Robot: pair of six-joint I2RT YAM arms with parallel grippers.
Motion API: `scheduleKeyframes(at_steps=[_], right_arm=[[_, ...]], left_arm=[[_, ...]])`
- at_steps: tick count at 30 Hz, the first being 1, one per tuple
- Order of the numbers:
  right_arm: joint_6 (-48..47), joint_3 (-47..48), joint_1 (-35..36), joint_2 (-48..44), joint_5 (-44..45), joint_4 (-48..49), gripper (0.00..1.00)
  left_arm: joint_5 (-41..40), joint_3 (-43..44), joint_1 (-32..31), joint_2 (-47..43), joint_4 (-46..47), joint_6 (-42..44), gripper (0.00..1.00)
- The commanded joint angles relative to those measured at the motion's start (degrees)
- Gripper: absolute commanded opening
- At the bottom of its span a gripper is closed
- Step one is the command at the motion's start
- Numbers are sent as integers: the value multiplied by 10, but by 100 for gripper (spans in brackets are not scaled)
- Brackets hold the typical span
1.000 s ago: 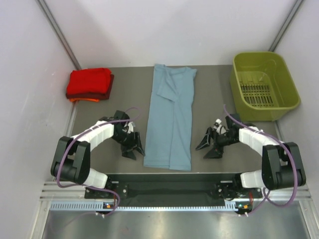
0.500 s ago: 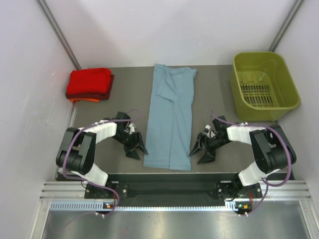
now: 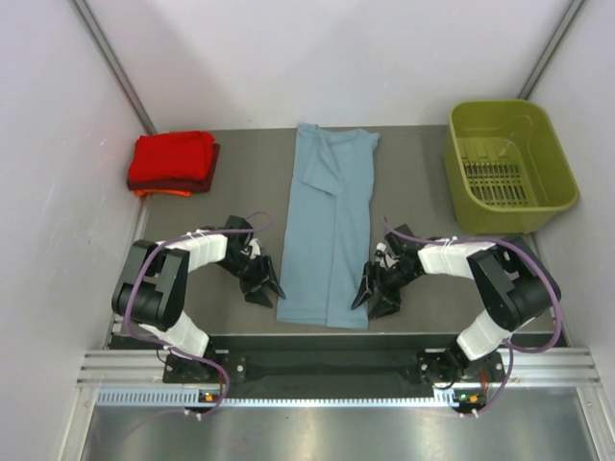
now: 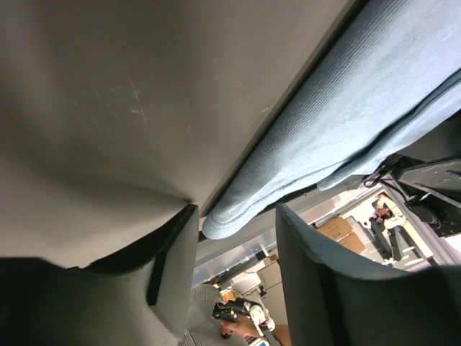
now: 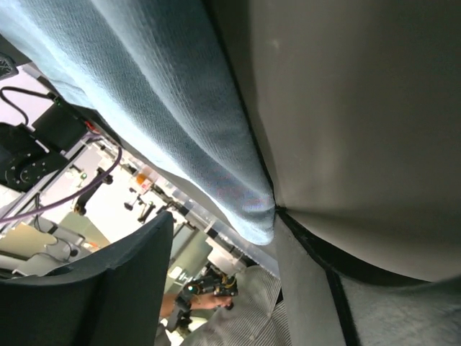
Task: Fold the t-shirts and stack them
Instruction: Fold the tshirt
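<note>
A dusty grey-blue t-shirt (image 3: 327, 230), folded lengthwise into a long strip, lies down the middle of the table. My left gripper (image 3: 265, 288) is low on the table, just left of the shirt's near left corner. In the left wrist view that gripper (image 4: 236, 216) is open and the corner of the shirt (image 4: 338, 122) pokes in between the fingertips, unclamped. My right gripper (image 3: 373, 298) is at the near right corner. In the right wrist view it (image 5: 223, 216) is open, one finger (image 5: 310, 288) against the hem of the shirt (image 5: 173, 94). Folded red and orange t-shirts (image 3: 173, 160) are stacked at the back left.
An olive-green plastic basket (image 3: 557, 168) stands at the back right. White walls close in the table on both sides and at the back. The black base rail (image 3: 327, 360) of the arms runs along the near edge, right in front of the shirt's hem.
My right gripper has slid left up to the shirt's near right corner. The left gripper has edged closer to the near left corner. Both pairs of jaws have narrowed a little.
</note>
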Motion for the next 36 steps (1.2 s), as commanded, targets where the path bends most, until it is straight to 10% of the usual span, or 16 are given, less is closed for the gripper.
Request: scheduleKeyframes(at_steps=[1, 15, 21, 29, 36], right_arm=[[27, 0, 21, 10, 25, -2, 58], [34, 6, 28, 16, 21, 19, 39], [27, 10, 31, 15, 24, 19, 34], [20, 35, 38, 12, 23, 22, 0], [-33, 47, 33, -62, 68, -25, 0]], left_arm=[[9, 8, 3, 5, 16, -3, 48], [24, 7, -11, 23, 18, -8, 41], [32, -3, -25, 17, 26, -15, 29], [27, -15, -29, -11, 19, -12, 0], [30, -2, -45, -59, 19, 18, 0]])
